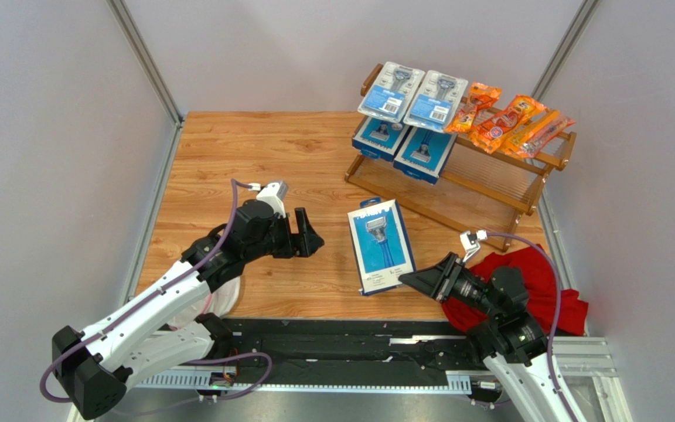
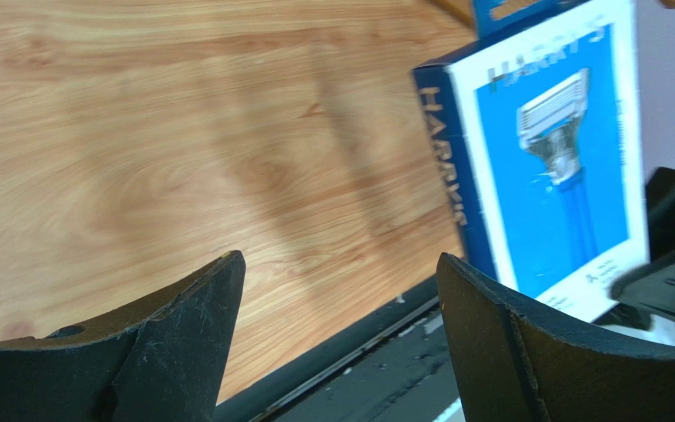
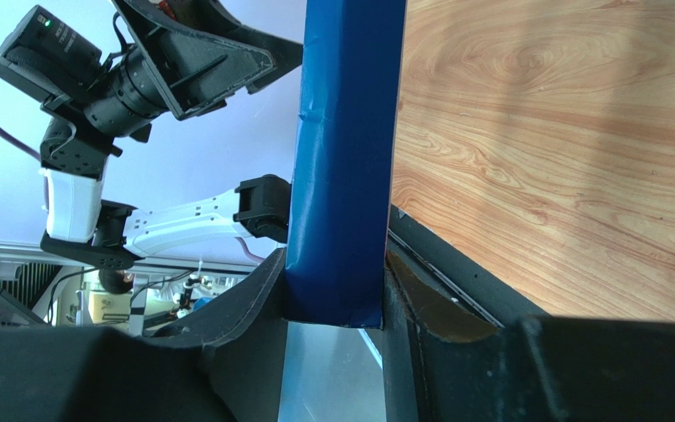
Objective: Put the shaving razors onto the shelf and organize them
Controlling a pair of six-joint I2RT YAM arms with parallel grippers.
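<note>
Right jaws clench blue razor box (image 1: 382, 246) edge, corner hidden; left jaws spread, empty.

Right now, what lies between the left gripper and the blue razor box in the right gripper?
Nothing: only bare tabletop separates the left gripper from the blue razor box, as the top external and left wrist views show.
</note>
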